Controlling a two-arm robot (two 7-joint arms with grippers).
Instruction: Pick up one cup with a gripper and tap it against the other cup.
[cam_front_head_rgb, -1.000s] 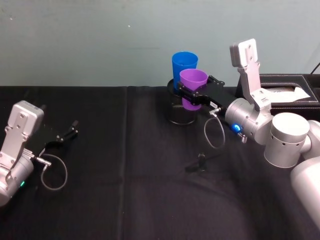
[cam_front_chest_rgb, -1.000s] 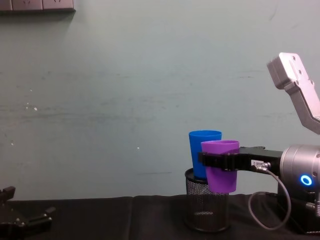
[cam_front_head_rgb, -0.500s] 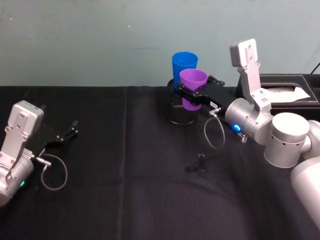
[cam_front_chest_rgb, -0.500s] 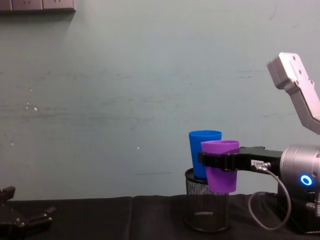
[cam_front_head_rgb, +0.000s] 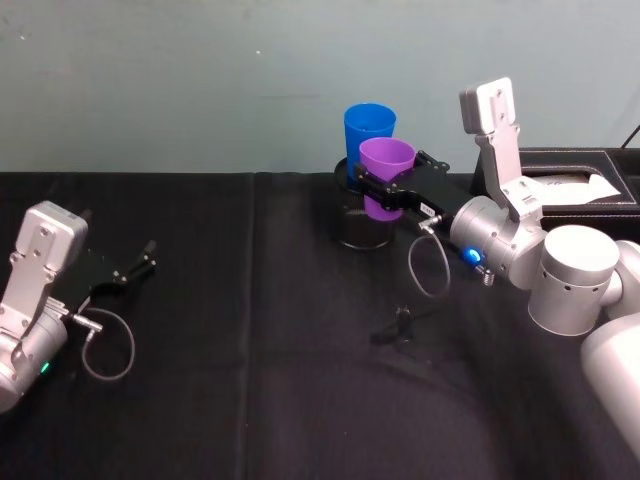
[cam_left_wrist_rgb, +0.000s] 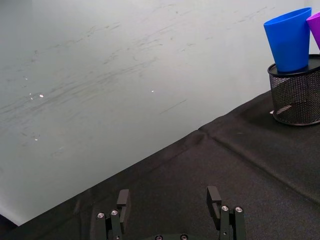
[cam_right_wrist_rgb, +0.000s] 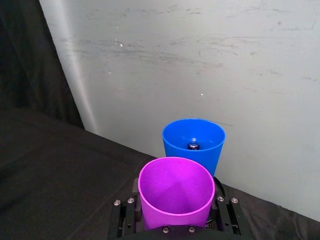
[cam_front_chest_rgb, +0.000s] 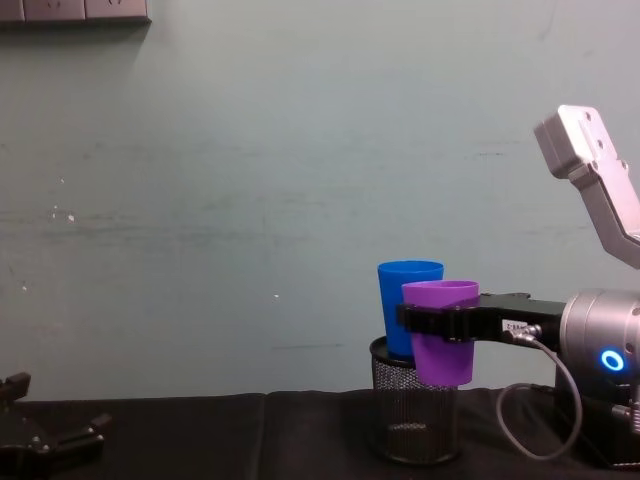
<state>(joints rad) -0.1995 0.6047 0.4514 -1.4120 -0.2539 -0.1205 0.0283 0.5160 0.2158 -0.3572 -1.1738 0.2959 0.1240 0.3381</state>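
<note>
My right gripper (cam_front_head_rgb: 385, 190) (cam_front_chest_rgb: 437, 322) (cam_right_wrist_rgb: 175, 222) is shut on the purple cup (cam_front_head_rgb: 386, 176) (cam_front_chest_rgb: 441, 343) (cam_right_wrist_rgb: 175, 198) and holds it upright in the air, beside and just in front of the blue cup (cam_front_head_rgb: 369, 135) (cam_front_chest_rgb: 408, 318) (cam_right_wrist_rgb: 194, 141) (cam_left_wrist_rgb: 289, 38). The blue cup stands on a black mesh holder (cam_front_head_rgb: 358, 228) (cam_front_chest_rgb: 413, 415) (cam_left_wrist_rgb: 296, 97). Whether the two cups touch cannot be told. My left gripper (cam_front_head_rgb: 138, 264) (cam_left_wrist_rgb: 170, 207) rests open low at the left of the table, far from both cups.
A black cloth (cam_front_head_rgb: 250, 380) covers the table. A dark box with white paper (cam_front_head_rgb: 585, 185) sits at the back right behind the right arm. A small black object (cam_front_head_rgb: 398, 325) lies on the cloth near the middle.
</note>
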